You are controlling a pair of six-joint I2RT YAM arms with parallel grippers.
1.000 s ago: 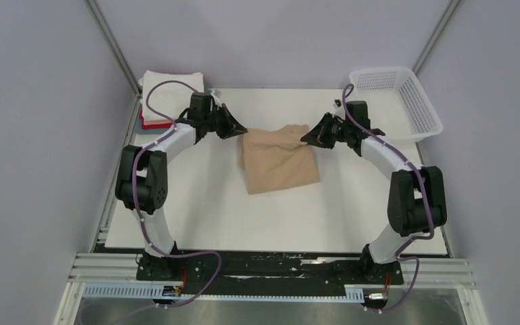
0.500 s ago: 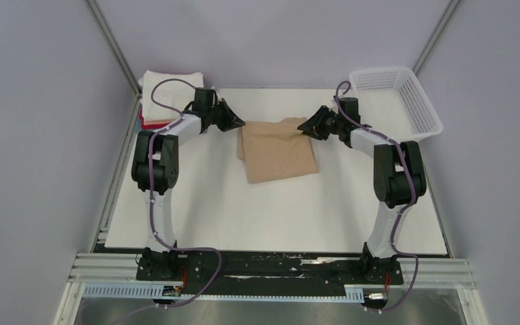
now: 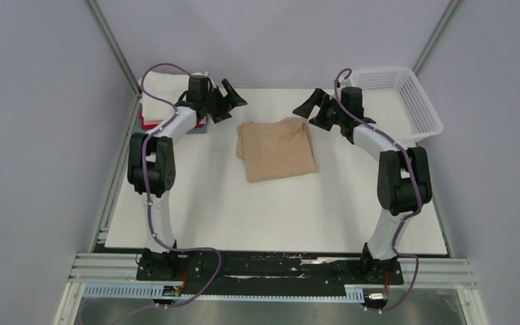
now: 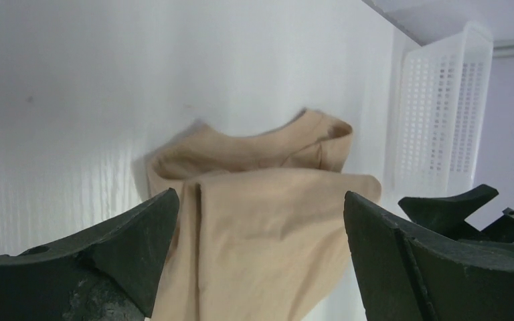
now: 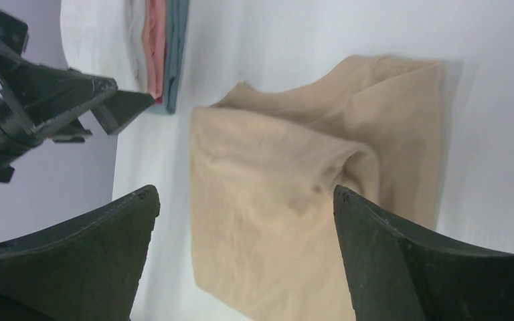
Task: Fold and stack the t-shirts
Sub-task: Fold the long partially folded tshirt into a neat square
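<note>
A tan t-shirt (image 3: 276,150) lies folded into a rough rectangle at the back middle of the white table (image 3: 277,217). My left gripper (image 3: 232,102) hovers open just off its far left corner, nothing between the fingers. My right gripper (image 3: 309,112) stands open off its far right corner, also empty. In the left wrist view the tan t-shirt (image 4: 261,227) shows beyond the spread left gripper (image 4: 261,195). In the right wrist view the tan t-shirt (image 5: 294,194) lies under the open right gripper (image 5: 245,190). A stack of folded t-shirts (image 3: 156,101), white on top, sits at the back left.
A white mesh basket (image 3: 406,101) stands at the back right corner, also seen as the basket (image 4: 442,120) in the left wrist view. The stack (image 5: 164,47) shows pink, red and grey-blue edges. Grey walls close in on both sides.
Both grippers let go of the tan shirt's far corners, opened wide and moved back from it. The shirt now lies flat, folded over.
</note>
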